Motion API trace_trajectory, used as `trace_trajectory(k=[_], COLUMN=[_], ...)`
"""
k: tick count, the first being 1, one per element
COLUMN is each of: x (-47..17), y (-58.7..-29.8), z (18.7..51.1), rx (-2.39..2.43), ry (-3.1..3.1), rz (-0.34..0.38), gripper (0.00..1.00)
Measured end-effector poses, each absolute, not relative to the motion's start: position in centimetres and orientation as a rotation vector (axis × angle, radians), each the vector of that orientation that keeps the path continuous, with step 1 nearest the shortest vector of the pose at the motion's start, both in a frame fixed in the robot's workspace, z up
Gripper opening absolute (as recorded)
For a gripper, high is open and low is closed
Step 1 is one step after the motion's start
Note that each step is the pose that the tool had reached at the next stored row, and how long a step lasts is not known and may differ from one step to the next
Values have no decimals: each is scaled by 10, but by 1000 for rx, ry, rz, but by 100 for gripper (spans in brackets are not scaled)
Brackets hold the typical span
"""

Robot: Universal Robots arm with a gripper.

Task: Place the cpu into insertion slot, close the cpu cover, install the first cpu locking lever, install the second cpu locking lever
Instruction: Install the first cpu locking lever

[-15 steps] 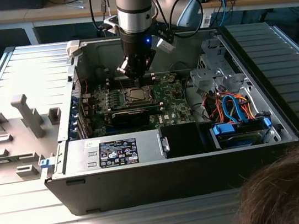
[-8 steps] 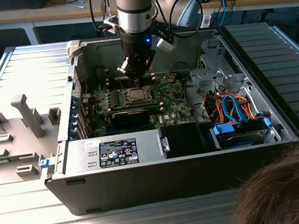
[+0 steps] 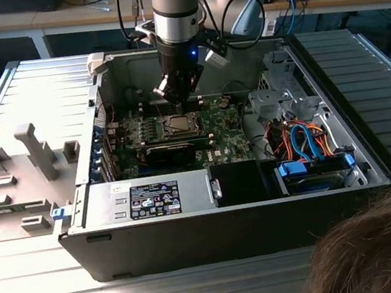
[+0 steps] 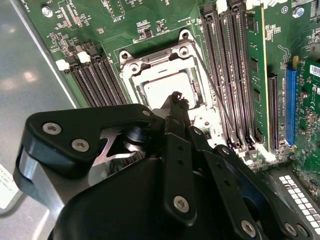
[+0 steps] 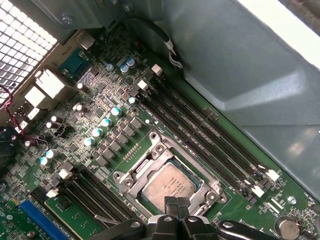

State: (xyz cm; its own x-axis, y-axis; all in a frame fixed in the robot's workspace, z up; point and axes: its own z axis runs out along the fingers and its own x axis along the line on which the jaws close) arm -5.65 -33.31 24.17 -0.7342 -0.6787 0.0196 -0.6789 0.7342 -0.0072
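- Big open computer case [image 3: 191, 220] lying on its side on the table, with the green motherboard [image 3: 215, 133] down inside it.
- The arm comes straight down into the case; the gripper [image 3: 177, 94] hangs right above the board, roughly 12 o'clock of the socket in the exterior view.
- Memory slots [image 5: 200, 135] run along both sides of the socket.
- The cpu cover [image 5: 150, 167] looks folded down around the chip, silvery frame sitting on the insertion slot [image 4: 131, 65].
- The cpu [image 5: 167, 186] is seated in the slot, dull grey top showing through the cut-out.
- Fingertips [image 5: 171, 204] are pinched together with nothing between them, above the cover.
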Motion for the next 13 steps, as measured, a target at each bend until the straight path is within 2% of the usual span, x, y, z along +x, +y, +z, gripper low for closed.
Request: trace_trajectory(k=[13], x=[-56], y=[-333], z=[242], rx=[1064], ry=[-2939], rz=[21], gripper=[11])
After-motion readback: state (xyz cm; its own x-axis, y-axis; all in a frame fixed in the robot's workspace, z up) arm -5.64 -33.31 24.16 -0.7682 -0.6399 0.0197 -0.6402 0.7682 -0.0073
